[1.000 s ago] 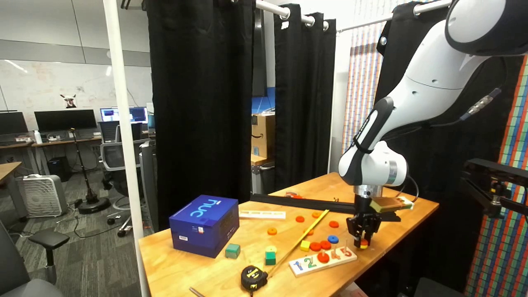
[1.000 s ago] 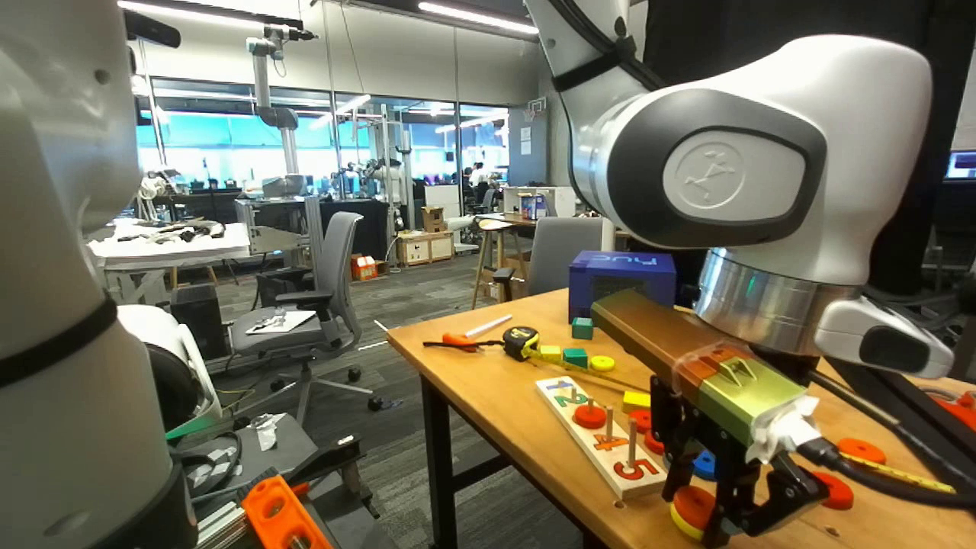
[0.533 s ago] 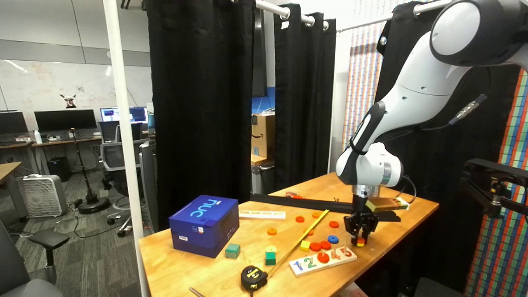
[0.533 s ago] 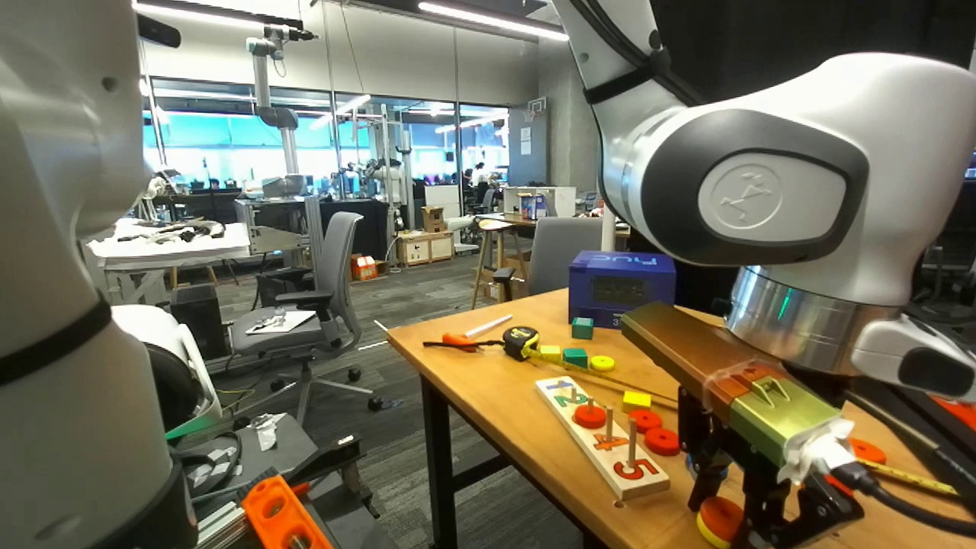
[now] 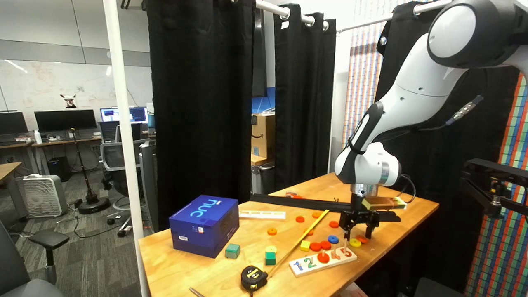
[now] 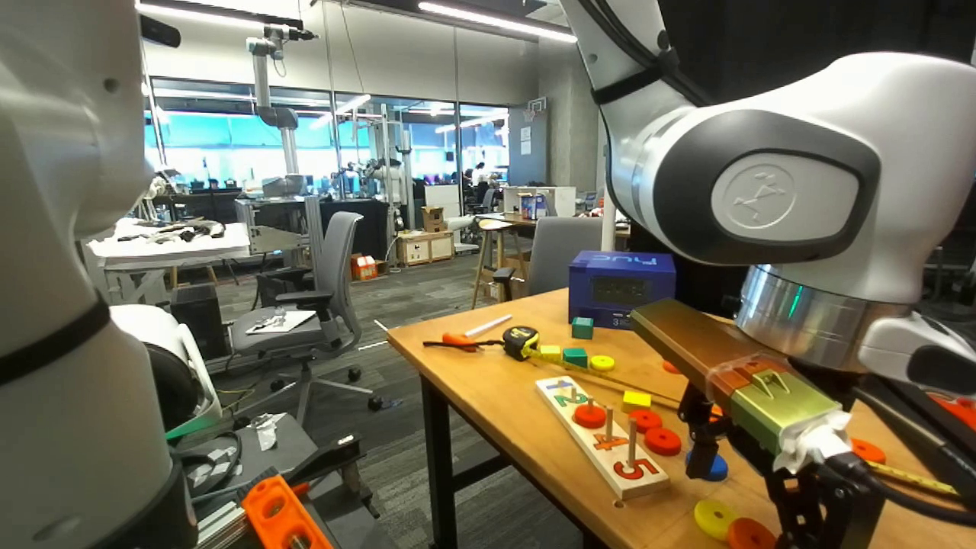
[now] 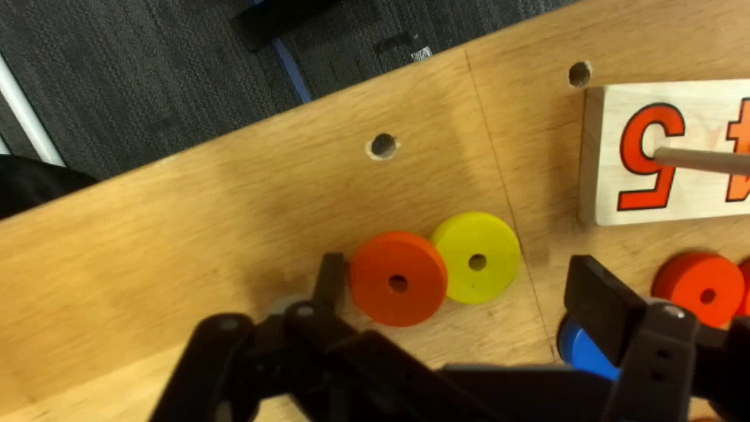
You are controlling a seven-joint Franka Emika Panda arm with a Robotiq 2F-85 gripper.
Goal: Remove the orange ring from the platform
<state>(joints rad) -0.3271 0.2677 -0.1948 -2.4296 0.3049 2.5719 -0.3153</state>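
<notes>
Between the spread fingers (image 7: 600,302) of my gripper (image 7: 457,264) lies the orange ring (image 7: 398,278), close to the left finger. It partly overlaps a yellow ring (image 7: 477,258) and looks slightly tilted against it. The jaws stand wide apart and hold nothing. In both exterior views the gripper (image 5: 357,237) is low over the table, with the orange ring (image 6: 751,534) beneath it. The platform (image 7: 706,117), a pale numbered board with pegs, lies apart to the right in the wrist view. A red ring (image 6: 589,415) sits on its number-three peg.
Near the right finger rests a blue ring (image 6: 709,467). Red rings (image 6: 662,441) and a yellow block (image 6: 637,401) lie beside the platform. A tape measure (image 5: 253,278) stretches across the table towards a black slab (image 5: 301,203). A blue box (image 5: 204,225) stands farther off.
My gripper has opened and shifted a little. The orange ring, earlier stacked on the yellow ring between the jaws, has slid to its side.
</notes>
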